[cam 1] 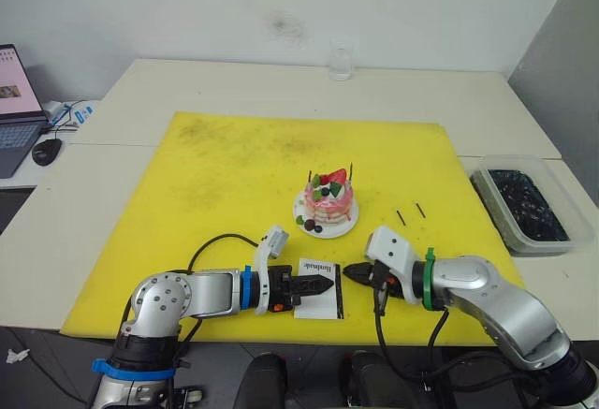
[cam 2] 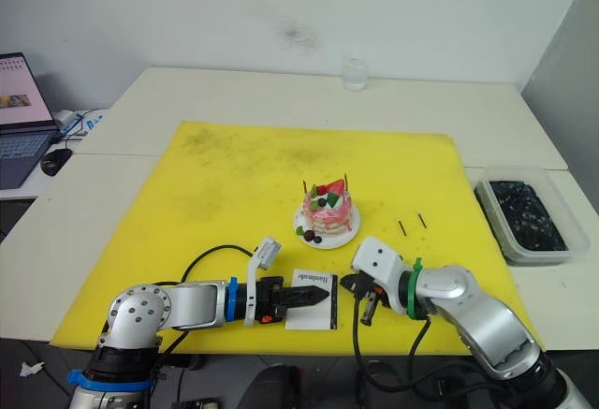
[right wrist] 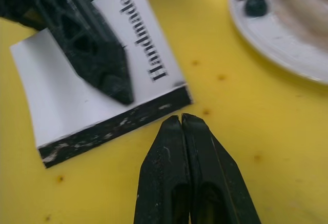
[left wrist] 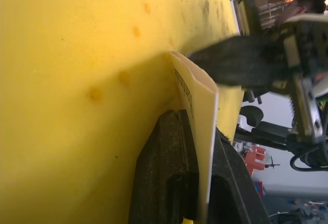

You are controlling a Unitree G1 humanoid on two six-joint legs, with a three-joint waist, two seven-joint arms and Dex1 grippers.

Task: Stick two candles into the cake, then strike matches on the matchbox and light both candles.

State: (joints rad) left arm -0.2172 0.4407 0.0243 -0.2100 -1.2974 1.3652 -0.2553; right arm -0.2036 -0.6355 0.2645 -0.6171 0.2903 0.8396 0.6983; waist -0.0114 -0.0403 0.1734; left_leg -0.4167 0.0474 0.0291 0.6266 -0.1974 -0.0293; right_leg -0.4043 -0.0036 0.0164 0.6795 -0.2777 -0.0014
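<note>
Left gripper point(cam 1: 323, 284) — fingers clamped on the matchbox point(cam 1: 318, 289), one finger point(left wrist: 164, 172) under and one over the flat white box, as the left wrist view shows it pinched edge-on between them. The box is held just above the yellow mat point(cam 1: 234, 166) near the mat's front edge, its long axis running away from the robot toward the cake; the black striking edge faces the right gripper, and the "Handmade" print sits at the end nearer the cake. Right gripper point(cam 1: 348, 273) — fingers pressed together with nothing between them, tips resting just beside the black striking edge, apart from it by a thin strip of mat in the right wrist view. The two grippers point at each other across the box. The cake point(cam 1: 328, 199) stands on its white plate point(cam 1: 309, 226) just beyond the matchbox, mid-mat, with two candles point(cam 1: 353, 167) upright in it, one near each side of the top, both roughly vertical. The two matches point(cam 1: 401, 217) lie on the mat to the right of the plate, near each other and roughly parallel, long axes slanting away from the robot and slightly left. Further out: a clear tub point(cam 1: 524, 205) of dark contents off the mat's right edge, a glass point(cam 1: 342, 61) at the table's far side, a laptop point(cam 1: 17, 109) and mouse point(cam 1: 46, 151) far left.
</note>
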